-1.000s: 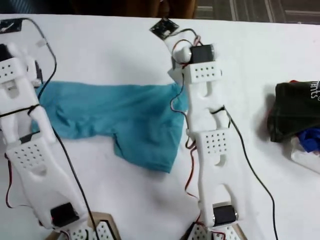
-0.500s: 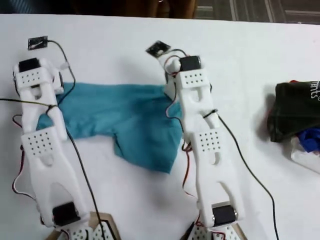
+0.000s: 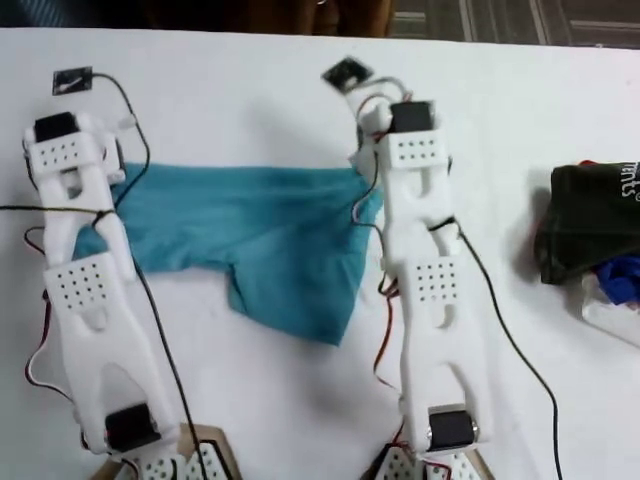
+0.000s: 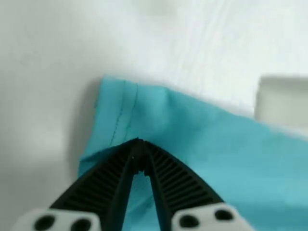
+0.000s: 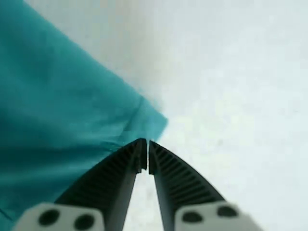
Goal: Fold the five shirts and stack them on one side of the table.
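Observation:
A teal shirt (image 3: pixel 250 240) lies spread across the middle of the white table (image 3: pixel 220 90), with one flap hanging toward the near side. My left arm (image 3: pixel 80 280) stands over its left end. In the left wrist view my left gripper (image 4: pixel 139 156) is shut, its tips pinching the hemmed corner of the teal shirt (image 4: pixel 216 144). My right arm (image 3: pixel 430 280) stands over the shirt's right end. My right gripper (image 5: pixel 146 154) is shut at the very corner of the teal shirt (image 5: pixel 48 106), with bare table beyond.
A dark folded shirt (image 3: pixel 590 225) sits at the table's right edge, with blue cloth (image 3: pixel 622 275) and something white just below it. Thin cables trail along both arms. Bare table stretches behind the teal shirt and between the right arm and the dark pile.
The left arm swung in from the table's left edge onto the shirt's left corner. The right arm drifted left, then back right, and the shirt's right corner followed it.

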Motion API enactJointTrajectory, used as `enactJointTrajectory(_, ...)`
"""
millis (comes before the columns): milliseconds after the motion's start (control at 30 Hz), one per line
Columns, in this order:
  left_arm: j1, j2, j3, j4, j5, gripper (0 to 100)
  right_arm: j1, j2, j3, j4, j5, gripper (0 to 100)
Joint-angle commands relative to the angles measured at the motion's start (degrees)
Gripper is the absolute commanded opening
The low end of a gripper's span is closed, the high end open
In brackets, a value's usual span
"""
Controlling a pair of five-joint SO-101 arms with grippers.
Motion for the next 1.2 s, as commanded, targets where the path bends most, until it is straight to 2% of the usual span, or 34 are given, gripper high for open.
enactJointTrajectory(0, -0.62, -5.71, -10.07, 9.32, -1.58, 3, 1.1, -10.59, -2.46, 1.19, -0.79, 1.9)
enactJointTrajectory(67, -0.53, -5.98, -14.73, 14.59, -4.13, 3, 1.8, -13.85, -2.46, 1.19, -0.79, 1.9)
enactJointTrajectory(233, -3.25, -9.67, -13.49, 14.95, -5.27, 3, 5.58, -21.41, -2.46, 1.27, -0.79, 2.0)
enactJointTrajectory(333, -4.92, -16.09, -6.2, 14.95, -5.36, 3, 8.66, -25.98, -2.37, 1.27, -0.79, 1.9)
enactJointTrajectory(433, -4.84, -24.88, 6.29, 14.95, -5.36, 3, 11.82, -30.29, -0.35, 1.27, -1.05, 1.9)
enactJointTrajectory(500, -4.57, -31.3, 14.9, 14.77, -5.36, 3, 14.11, -34.86, 3.69, 1.27, -5.8, 1.9)
enactJointTrajectory(600, -4.22, -40.97, 26.51, 14.77, -5.36, 3, 16.66, -44.09, 14.33, 1.27, -16.26, 1.9)
enactJointTrajectory(633, -4.13, -43.96, 30.2, 14.68, -5.45, 3, 16.75, -47.52, 18.73, 1.27, -17.58, 1.9)
enactJointTrajectory(800, -4.13, -58.46, 45.05, 14.59, -5.54, 3, 14.46, -65.19, 45.54, 1.1, -15.21, 1.9)
enactJointTrajectory(933, -4.04, -67.6, 51.3, 14.51, -7.65, 3, 9.45, -76.53, 65.41, 0.48, -13.71, 1.9)
enactJointTrajectory(1167, -4.04, -77.19, 60.44, 14.42, -12.22, 2, 7.6, -90.15, 82.9, -6.46, -13.36, 1.9)
